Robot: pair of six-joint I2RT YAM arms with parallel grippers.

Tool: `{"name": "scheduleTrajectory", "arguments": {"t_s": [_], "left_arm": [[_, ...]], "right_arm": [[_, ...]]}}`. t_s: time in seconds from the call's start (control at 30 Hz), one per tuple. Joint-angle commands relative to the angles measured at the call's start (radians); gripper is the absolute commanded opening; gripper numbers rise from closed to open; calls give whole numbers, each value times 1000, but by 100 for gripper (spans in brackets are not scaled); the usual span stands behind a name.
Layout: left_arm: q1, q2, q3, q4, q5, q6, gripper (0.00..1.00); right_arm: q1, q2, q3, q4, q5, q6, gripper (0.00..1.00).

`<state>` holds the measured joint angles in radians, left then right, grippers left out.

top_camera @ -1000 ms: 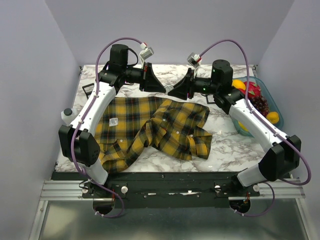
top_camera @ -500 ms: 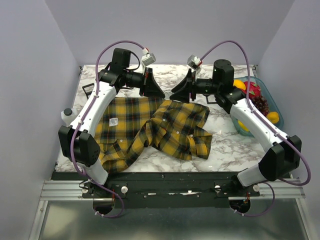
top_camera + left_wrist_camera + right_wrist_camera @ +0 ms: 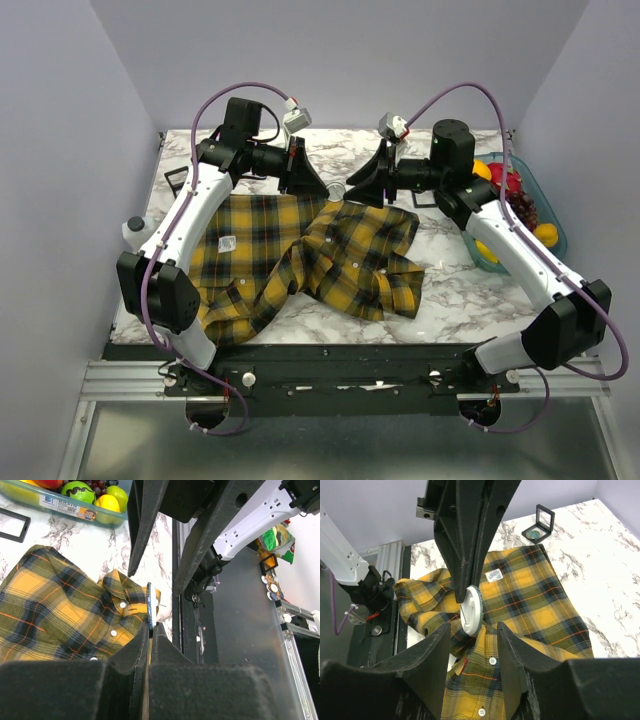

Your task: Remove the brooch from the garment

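The yellow and navy plaid garment lies spread on the marble table. My left gripper hangs above its far edge, shut on the brooch. The brooch shows edge-on in the left wrist view at my left gripper's tips. In the right wrist view it shows a white round back. The garment's cloth lies well below it. My right gripper faces it, open, with one finger on either side, just short of the disc. In the top view my right gripper sits right beside it.
A clear tub of fruit stands at the table's right edge. A black square frame with a teal disc lies at the far left, and another shows by the tub. A white bottle stands at the left edge.
My right gripper has stayed close beside the left gripper and its jaws have spread. My left gripper keeps hold of the disc, shifted slightly.
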<state>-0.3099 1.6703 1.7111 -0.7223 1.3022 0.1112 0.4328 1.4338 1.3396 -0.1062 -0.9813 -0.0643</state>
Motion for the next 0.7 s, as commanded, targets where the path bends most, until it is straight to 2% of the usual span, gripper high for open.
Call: {"name": "scheduleTrajectory", "arguments": {"t_s": [0.0, 0.67], "left_arm": [[-5, -17, 28, 12, 29, -8, 4], [-6, -6, 31, 29, 31, -33, 4]], "right_arm": [[-2, 27, 24, -12, 33, -15, 48], [12, 56, 53, 10, -2, 26, 44]]}}
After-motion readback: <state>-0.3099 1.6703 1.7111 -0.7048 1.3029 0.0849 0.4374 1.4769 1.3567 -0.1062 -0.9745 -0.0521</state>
